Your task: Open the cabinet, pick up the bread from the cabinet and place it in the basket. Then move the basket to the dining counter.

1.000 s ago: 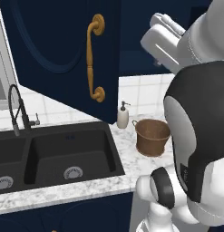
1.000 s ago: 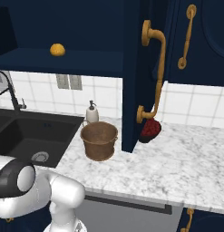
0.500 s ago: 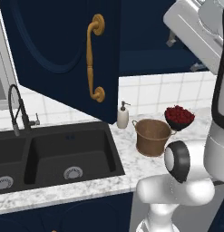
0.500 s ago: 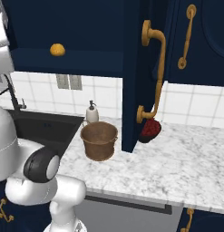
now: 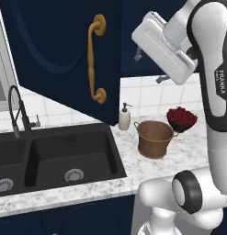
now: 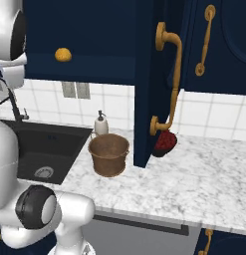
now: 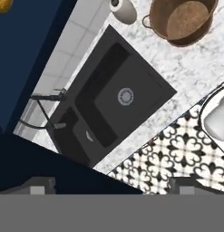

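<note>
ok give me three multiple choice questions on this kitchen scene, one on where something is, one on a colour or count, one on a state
1. Where is the bread?
A. in the basket
B. on the open cabinet's shelf
C. in the sink

2. What colour are the cabinet handles?
A. gold
B. black
C. white

3. What is in the basket?
A. bread
B. a soap bottle
C. nothing

Answers:
1. B: the bread lies on the shelf of the cabinet, above the sink.
2. A: the handle on the swung-out door is gold.
3. C: the hand view looks into the basket and shows a bare brown bottom; the soap bottle stands beside it.
</note>
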Available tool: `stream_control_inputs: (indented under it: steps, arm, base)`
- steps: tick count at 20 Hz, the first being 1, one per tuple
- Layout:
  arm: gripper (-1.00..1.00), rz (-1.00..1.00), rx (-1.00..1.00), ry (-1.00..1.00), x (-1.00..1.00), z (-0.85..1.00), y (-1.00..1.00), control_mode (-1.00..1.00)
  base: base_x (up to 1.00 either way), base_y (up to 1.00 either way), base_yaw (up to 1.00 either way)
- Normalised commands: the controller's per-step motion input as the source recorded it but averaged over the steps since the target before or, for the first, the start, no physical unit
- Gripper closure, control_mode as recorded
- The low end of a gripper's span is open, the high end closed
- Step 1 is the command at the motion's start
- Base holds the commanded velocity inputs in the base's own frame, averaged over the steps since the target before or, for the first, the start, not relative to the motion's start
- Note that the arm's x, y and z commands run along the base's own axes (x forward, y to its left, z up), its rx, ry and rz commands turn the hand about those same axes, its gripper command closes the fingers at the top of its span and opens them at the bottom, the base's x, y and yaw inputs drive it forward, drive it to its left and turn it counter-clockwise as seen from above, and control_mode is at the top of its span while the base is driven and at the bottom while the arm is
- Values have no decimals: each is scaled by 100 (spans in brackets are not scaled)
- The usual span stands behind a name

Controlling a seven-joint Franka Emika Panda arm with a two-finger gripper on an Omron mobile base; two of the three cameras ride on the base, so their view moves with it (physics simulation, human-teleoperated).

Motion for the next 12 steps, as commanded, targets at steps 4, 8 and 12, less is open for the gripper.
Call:
stream_control_inputs:
  steps: [4, 8, 12]
  arm:
    - [-100, 25, 27, -12, 83, -10, -2, -100]
    - [-100, 26, 29, 0, 90, 10, 18, -100]
    - [-100, 23, 21, 0, 53, 0, 52, -100]
  base:
    - [0, 0, 0]
    - [0, 0, 0]
    - [0, 0, 0]
